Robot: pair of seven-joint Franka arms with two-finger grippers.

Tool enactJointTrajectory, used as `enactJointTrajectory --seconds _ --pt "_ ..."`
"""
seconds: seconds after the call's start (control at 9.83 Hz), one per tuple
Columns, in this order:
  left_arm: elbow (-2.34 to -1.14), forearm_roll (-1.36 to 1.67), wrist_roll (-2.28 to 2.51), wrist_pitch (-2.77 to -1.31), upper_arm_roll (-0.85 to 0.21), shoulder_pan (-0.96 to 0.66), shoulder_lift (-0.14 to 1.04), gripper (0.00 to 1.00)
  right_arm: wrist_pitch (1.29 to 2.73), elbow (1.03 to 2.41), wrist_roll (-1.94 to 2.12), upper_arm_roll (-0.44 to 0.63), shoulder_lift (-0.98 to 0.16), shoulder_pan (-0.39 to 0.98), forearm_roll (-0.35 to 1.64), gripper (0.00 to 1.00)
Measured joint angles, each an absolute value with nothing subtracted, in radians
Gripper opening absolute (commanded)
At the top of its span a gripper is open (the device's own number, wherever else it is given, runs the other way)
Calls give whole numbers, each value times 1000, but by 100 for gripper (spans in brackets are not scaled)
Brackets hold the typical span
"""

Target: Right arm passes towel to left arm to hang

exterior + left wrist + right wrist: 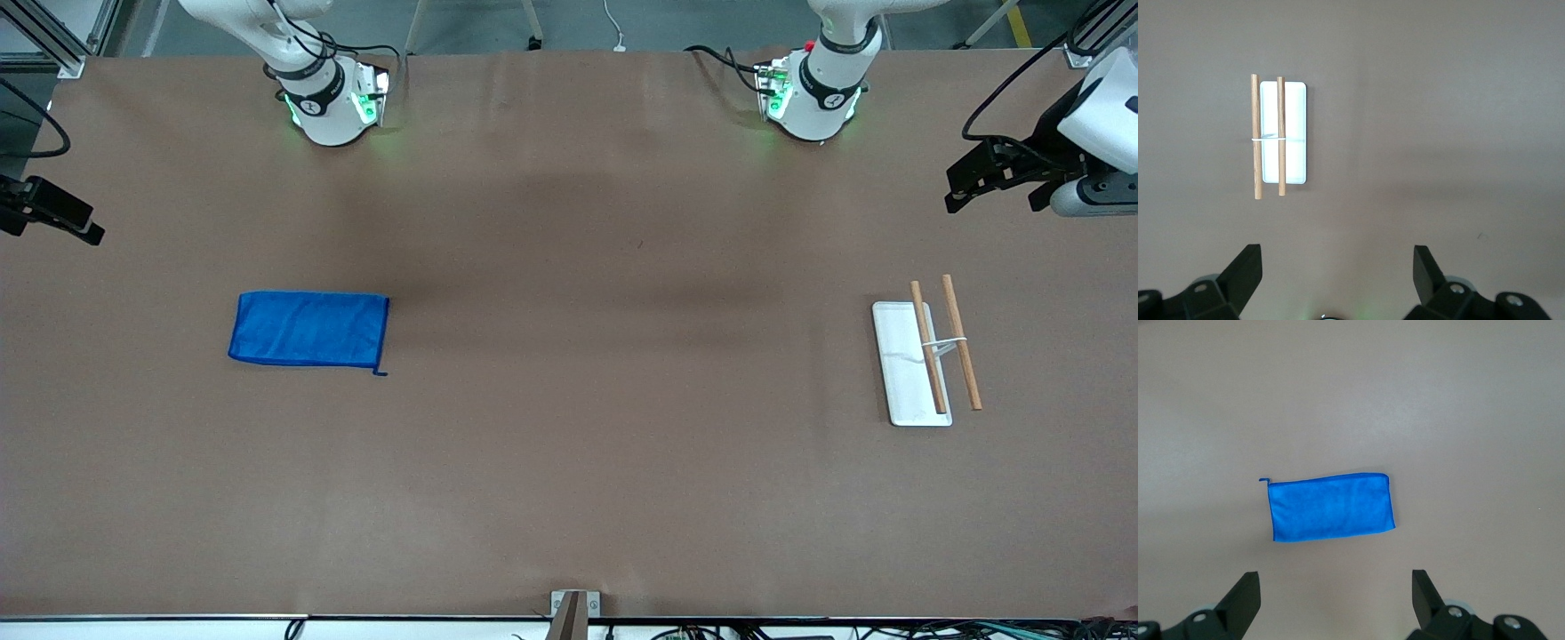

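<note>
The blue towel (309, 329) lies flat and folded on the brown table toward the right arm's end; it also shows in the right wrist view (1331, 507) with its small loop at one corner. My right gripper (53, 215) is open and empty, held high over the table's edge at that end (1335, 581). My left gripper (991, 197) is open and empty, held high over the left arm's end of the table (1337, 259). Neither gripper touches anything.
A rack with a white base (900, 364) and two wooden rods (962, 342) stands toward the left arm's end; it also shows in the left wrist view (1293, 133). A small metal bracket (573, 609) sits at the table's front edge.
</note>
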State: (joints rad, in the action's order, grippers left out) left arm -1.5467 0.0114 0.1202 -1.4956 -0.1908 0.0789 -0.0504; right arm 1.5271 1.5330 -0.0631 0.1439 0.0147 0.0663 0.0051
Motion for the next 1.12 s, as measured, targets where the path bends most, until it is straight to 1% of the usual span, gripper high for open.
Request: enactJointTrajectory --seconds 0.41,0.71,0.81,0.92,1.12 --pt "-1546 11 120 -1496 -191 79 -50 100 1527 1535 -63 144 15 75 5 100" --pt "-1546 11 120 -1496 -192 79 -50 100 1530 1543 -59 144 15 75 5 95" --pt "-1546 11 120 -1496 -192 79 -50 100 1540 1549 -56 144 15 76 5 96" --pt "-1546 11 120 -1496 -192 79 -49 100 1567 1572 -56 143 15 81 5 96" --pt "-1546 11 120 -1496 -192 79 -49 100 1662 1672 -55 142 11 89 6 96"
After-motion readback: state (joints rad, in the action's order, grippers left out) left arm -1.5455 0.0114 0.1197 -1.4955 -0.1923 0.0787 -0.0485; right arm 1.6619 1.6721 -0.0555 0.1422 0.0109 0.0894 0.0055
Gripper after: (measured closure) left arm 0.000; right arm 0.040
